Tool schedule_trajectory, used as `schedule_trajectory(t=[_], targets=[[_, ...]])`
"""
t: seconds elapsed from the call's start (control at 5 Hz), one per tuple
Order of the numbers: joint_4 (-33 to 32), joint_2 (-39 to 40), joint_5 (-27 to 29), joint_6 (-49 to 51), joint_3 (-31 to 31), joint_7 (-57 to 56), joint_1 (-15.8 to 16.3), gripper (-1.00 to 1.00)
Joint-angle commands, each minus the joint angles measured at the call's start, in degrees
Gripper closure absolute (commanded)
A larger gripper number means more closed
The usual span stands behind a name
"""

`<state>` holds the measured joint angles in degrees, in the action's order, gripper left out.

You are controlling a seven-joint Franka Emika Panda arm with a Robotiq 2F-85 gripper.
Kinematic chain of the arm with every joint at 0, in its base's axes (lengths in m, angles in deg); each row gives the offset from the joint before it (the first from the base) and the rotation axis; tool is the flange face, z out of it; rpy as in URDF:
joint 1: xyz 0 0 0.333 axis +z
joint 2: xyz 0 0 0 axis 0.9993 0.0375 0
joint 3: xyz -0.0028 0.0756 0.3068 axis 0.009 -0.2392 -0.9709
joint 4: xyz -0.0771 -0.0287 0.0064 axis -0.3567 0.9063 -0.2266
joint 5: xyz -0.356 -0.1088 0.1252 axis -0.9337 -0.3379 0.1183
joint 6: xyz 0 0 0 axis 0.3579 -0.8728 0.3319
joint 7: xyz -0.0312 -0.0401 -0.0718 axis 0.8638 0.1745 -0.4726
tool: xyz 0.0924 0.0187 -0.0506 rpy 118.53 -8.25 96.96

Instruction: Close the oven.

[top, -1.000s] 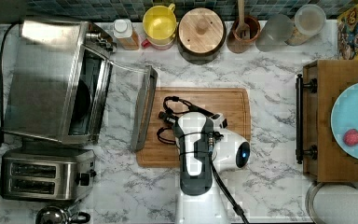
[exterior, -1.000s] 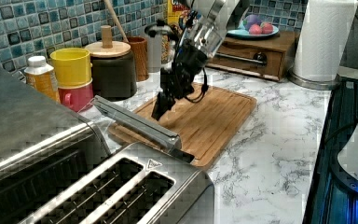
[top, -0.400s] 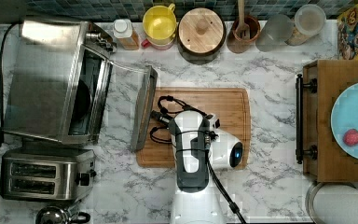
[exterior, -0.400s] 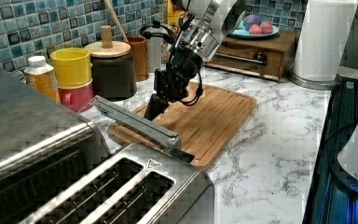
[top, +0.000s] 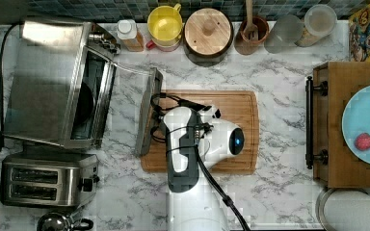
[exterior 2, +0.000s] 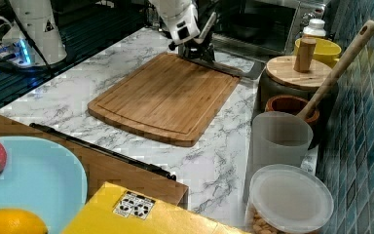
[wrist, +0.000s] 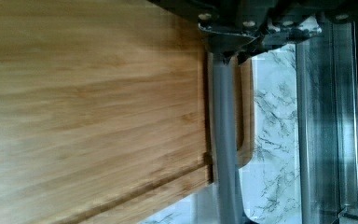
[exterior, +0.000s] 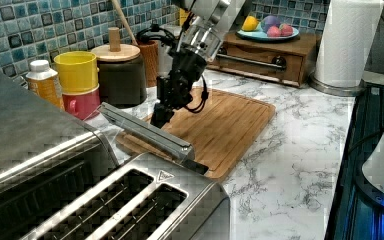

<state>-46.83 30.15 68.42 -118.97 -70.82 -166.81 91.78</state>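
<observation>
The oven is a big steel box at the top view's left, its dark inside showing. Its glass door hangs open, dropped nearly level, with the bar handle along its outer edge over the cutting board's rim. My gripper points down at the board's oven-side end, right against that handle. From the left view the gripper stands just behind the door, its fingers together and shut with nothing between them. In the right view the gripper is beside the door's edge.
A wooden cutting board lies under the arm. A two-slot toaster stands beside the oven. Along the back wall are a bottle, yellow mug, lidded jar and utensil pot. A wooden stand with a fruit plate sits at the top view's right.
My gripper has travelled across the board toward the top view's left at the same height, to beside the door's handle. The door stays open at the same angle.
</observation>
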Motion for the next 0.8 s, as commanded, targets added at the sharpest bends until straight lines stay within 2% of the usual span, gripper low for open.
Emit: schedule_trajectory(t=[0.2,0.8], targets=[[10.84,1.32,0.65,-1.61,-3.76,6.88,3.39,1.0],[9.61,-6.3,1.43,-0.3,-5.74,8.66,3.22,1.0]])
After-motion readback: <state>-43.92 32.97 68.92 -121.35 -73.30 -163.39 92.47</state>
